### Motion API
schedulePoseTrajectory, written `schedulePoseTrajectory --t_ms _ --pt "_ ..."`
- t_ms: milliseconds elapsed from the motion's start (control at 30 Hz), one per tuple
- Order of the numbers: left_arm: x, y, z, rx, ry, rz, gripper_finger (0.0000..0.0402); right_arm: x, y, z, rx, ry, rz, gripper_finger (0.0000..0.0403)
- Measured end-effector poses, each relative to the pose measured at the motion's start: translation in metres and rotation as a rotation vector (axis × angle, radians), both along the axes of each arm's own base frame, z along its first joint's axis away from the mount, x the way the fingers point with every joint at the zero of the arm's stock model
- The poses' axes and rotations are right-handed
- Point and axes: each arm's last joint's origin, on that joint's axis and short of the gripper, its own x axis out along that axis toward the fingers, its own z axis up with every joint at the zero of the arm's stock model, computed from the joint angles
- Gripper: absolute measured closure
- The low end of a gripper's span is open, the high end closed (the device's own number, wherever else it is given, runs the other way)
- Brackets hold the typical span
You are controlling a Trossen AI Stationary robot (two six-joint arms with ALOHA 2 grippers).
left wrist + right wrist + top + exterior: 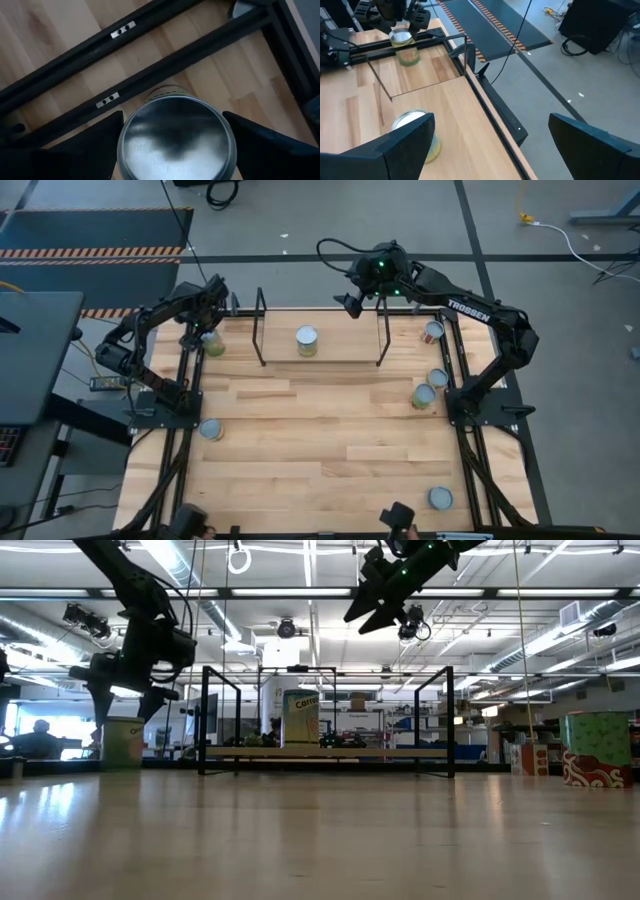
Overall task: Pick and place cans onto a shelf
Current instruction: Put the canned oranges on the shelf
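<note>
My left gripper (pixel 203 332) is open at the table's far left, just above a green-labelled can (pixel 212 342) that stands on its base on the table. In the left wrist view its fingers (pixel 95 142) stand on either side of the can's silver lid (pixel 175 137). My right gripper (pixel 352 302) is open and empty, high over the table's far edge behind the shelf (pixel 320 362). One can (pixel 307 340) stands upright on the shelf board (pixel 330 752); it also shows in the right wrist view (pixel 415 132).
Other cans stand on the table: three near the right rail (pixel 432 331) (pixel 437 378) (pixel 424 395), one at the left (pixel 211 429), one at the near right (pixel 440 498). Black rails (pixel 185 380) run along both sides. The shelf's black end frames (pixel 215 720) stand upright.
</note>
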Motion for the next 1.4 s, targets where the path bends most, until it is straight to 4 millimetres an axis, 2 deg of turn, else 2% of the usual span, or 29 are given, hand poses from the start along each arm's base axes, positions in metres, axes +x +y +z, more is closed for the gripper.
schedulePoseTrajectory --t_ms 100,200,367,600,867,1067,1233,1400 --pt "0.007 -0.003 0.0 0.0 -0.001 -0.033 0.0086 -0.002 -0.001 0.001 -0.011 0.002 -0.006 0.0003" --pt "0.014 -0.008 0.003 -0.006 -0.008 -0.143 0.0086 -0.007 0.001 0.007 -0.028 -0.004 -0.014 0.0003" --pt "0.019 -0.018 0.031 0.055 0.011 -0.259 0.0086 -0.019 0.01 0.02 -0.044 -0.022 -0.021 0.0003" --pt "0.017 -0.03 0.1 0.208 0.015 -0.44 0.0086 -0.026 0.015 0.029 -0.024 -0.058 -0.039 0.0003" --pt "0.035 -0.039 0.204 0.52 -0.036 -0.705 0.0085 -0.02 0.028 0.03 -0.058 -0.036 -0.053 0.0004" --pt "0.052 -0.044 0.256 0.667 -0.056 -0.874 0.0085 -0.027 0.053 0.044 -0.099 -0.055 -0.14 0.0004" --pt "0.086 -0.038 0.273 0.713 -0.069 -1.045 0.0084 -0.035 0.066 0.053 -0.079 -0.095 -0.198 0.0004" --pt "0.13 -0.028 0.272 0.71 -0.087 -1.2 0.0084 -0.048 0.077 0.058 -0.075 -0.08 -0.275 0.0004"
